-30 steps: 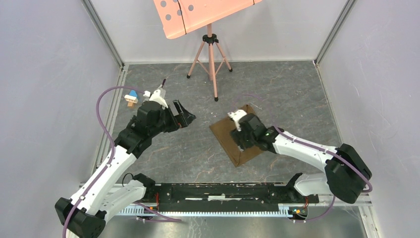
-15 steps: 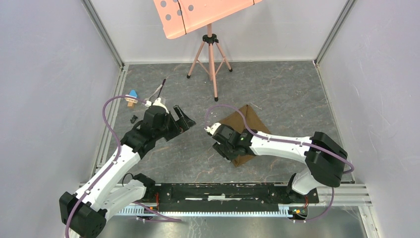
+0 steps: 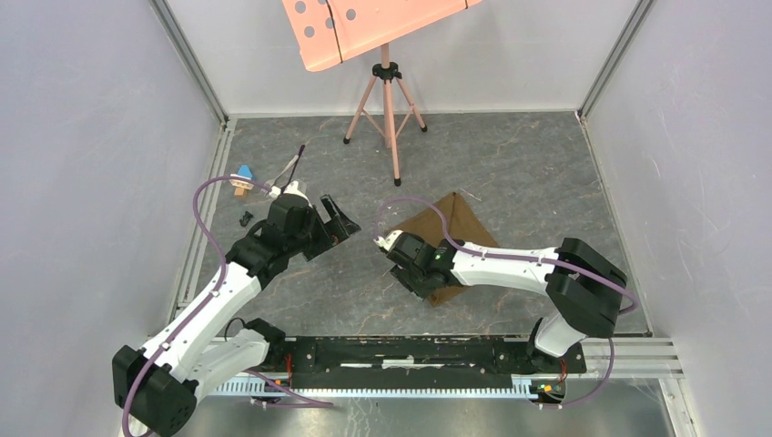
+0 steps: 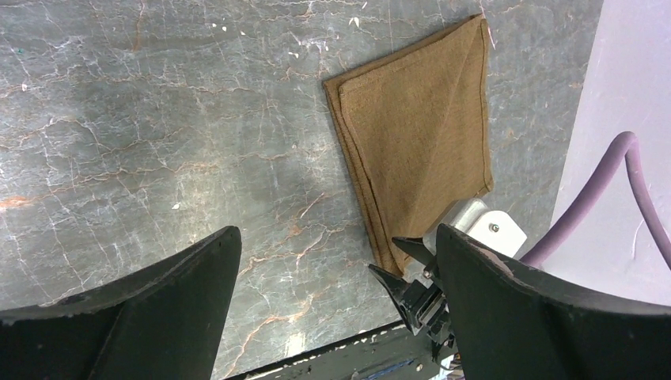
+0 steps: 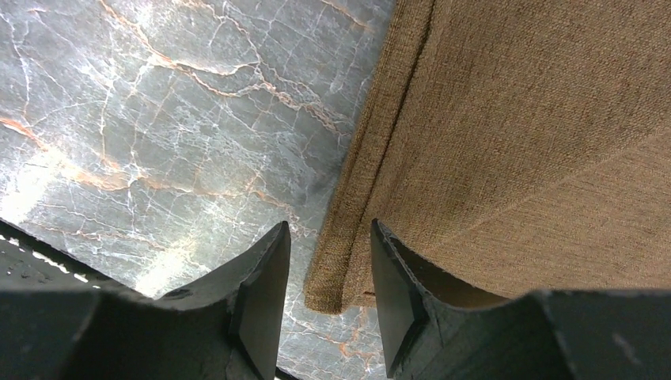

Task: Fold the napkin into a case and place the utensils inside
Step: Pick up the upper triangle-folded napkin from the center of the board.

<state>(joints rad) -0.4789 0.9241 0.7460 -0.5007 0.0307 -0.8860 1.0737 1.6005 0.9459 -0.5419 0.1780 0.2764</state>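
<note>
The olive-brown napkin [image 3: 466, 228] lies on the table at centre right, with a diagonal crease and a doubled edge. It also shows in the left wrist view [image 4: 419, 134]. My right gripper [image 3: 423, 282] is low at its near corner. In the right wrist view the gripper [image 5: 328, 228] is narrowly open, and its fingers straddle the napkin's layered corner [image 5: 336, 285] without pinching it. My left gripper [image 3: 339, 218] is wide open and empty left of the napkin, as the left wrist view [image 4: 339, 231] shows. A thin dark-handled utensil [image 3: 293, 167] lies far left; I cannot make out the fork.
A blue, white and tan toy block [image 3: 242, 177] and a tiny black piece [image 3: 246, 218] lie by the left rail. A pink tripod stand [image 3: 387, 100] stands at the far middle. The black base rail [image 3: 410, 350] runs along the near edge.
My right gripper has moved from over the napkin's middle, left and nearer, to its near corner. My left gripper has shifted only slightly and stays open.
</note>
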